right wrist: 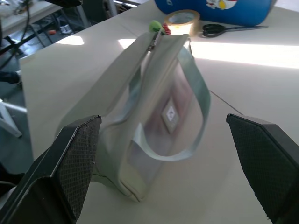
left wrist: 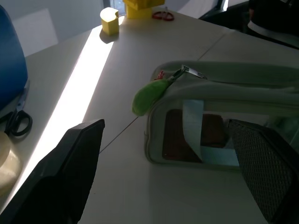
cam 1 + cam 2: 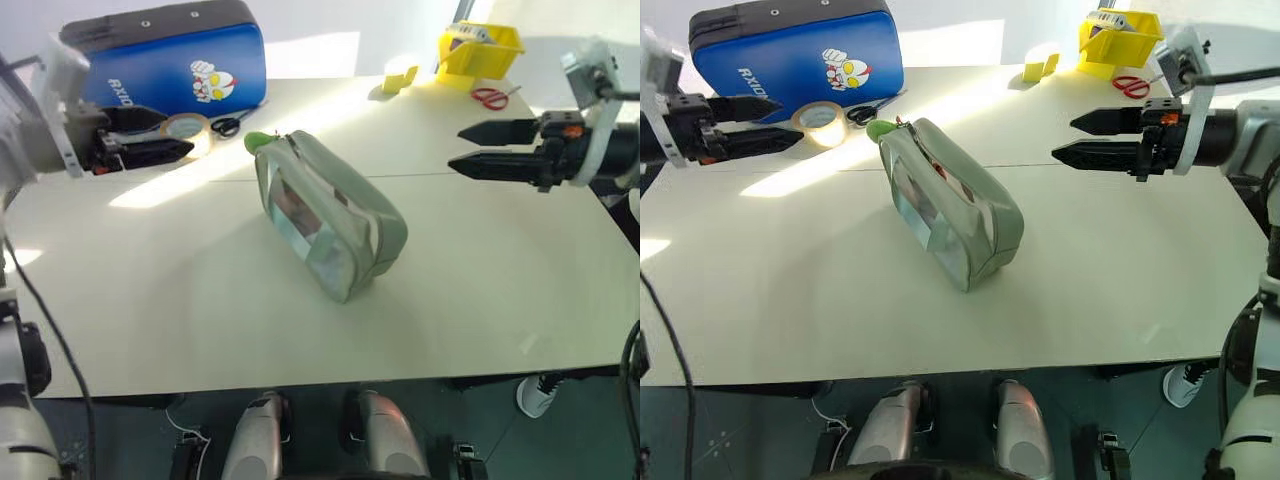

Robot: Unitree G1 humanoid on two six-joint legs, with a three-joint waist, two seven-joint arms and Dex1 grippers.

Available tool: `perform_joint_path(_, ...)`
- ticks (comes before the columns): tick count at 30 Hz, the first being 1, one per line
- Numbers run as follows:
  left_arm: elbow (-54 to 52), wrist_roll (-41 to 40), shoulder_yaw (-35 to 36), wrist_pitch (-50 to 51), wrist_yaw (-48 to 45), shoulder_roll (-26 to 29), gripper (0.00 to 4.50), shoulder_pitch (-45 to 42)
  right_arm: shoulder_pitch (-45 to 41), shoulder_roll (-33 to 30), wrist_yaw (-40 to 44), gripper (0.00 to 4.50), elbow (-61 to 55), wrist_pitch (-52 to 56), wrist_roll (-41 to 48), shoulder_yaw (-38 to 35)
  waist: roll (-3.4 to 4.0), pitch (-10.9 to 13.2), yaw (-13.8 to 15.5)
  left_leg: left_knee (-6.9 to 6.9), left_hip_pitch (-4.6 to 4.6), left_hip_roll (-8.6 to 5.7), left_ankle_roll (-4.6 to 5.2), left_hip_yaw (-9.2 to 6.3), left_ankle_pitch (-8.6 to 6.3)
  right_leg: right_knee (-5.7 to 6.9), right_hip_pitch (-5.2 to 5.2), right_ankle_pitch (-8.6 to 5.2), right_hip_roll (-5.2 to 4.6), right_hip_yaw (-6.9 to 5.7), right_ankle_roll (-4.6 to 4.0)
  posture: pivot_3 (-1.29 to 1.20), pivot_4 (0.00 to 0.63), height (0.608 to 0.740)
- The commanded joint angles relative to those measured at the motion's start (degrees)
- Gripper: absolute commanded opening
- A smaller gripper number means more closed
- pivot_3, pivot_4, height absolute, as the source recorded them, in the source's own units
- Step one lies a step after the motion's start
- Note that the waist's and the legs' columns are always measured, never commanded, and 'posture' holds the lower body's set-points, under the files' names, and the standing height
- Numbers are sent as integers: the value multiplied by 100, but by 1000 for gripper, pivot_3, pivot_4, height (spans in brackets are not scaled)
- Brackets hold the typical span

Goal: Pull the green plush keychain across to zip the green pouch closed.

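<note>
The green pouch (image 3: 330, 215) lies at an angle in the middle of the pale table (image 3: 150, 300), its clear window showing red contents. The green plush keychain (image 3: 258, 141) hangs off the zipper pull at the pouch's far end, clear of the tabletop. My left gripper (image 3: 175, 133) hovers open above the table to the left of the keychain, pointing right. On the other side my right gripper (image 3: 455, 150) is open too, pointing left at the pouch from some distance. In the left wrist view the keychain (image 2: 148, 95) sits between the spread fingers (image 2: 60, 182), untouched.
A blue padded case (image 3: 175, 60) stands at the back left, with a tape roll (image 3: 185, 127) and black scissors (image 3: 228, 125) in front of it. At the back right are a yellow bin (image 3: 480, 48), a yellow plastic piece (image 3: 400, 75) and red scissors (image 3: 490, 97).
</note>
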Motion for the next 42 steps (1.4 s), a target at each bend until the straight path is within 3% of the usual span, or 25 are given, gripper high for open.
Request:
perform_joint_path(1,-53,101,-44,-178,-92,97,4455,25,-104,24,-131,4500,-146,18,32,-37,0,0,1,0,-1,-3,0,1,0,0,0,0,-4,0,0,0,150,740)
perform_joint_path(10,-731,-64,-186,-59,-383,90,4455,165,-176,253,-559,4500,-282,-122,-172,146,-2,0,2,11,-44,-4,15,10,11,20,-40,14,11,2,21,0,150,740)
perform_joint_path(20,-2162,-805,-176,529,-579,108,4455,225,-1573,1501,-1302,4500,748,508,-897,1282,-1,0,-25,23,-39,4,6,18,21,56,-53,15,24,15,22,0,150,740)
perform_joint_path(31,-2450,-972,-29,534,-78,-158,4455,486,-1874,2329,-1219,4500,1518,479,-1449,2119,-3,-1,-6,80,-54,3,18,12,15,102,-54,14,23,16,23,0,150,740)
perform_joint_path(34,-2519,-1041,47,550,26,-141,4500,634,-1945,2390,-1170,3628,1763,351,-1573,2113,-3,-2,-11,87,-55,3,17,7,15,106,-51,15,23,16,23,0,150,740)
perform_joint_path(38,-2568,-1091,140,518,132,-75,4500,753,-2168,2391,-763,1540,2074,-296,-1886,2321,-3,-1,-23,90,-54,3,15,6,17,113,-54,15,23,16,22,0,150,740)
perform_joint_path(41,-2610,-1136,168,494,239,-111,4500,790,-2374,2358,-127,77,2612,-1606,-2391,2647,-3,-1,-28,90,-54,3,15,6,17,113,-55,15,24,16,23,0,150,740)
perform_joint_path(42,-2627,-1152,171,496,258,-109,4500,809,-2469,2331,205,26,2879,-2390,-2623,2778,-3,-1,-33,90,-55,3,14,7,17,113,-56,15,24,16,23,0,150,740)
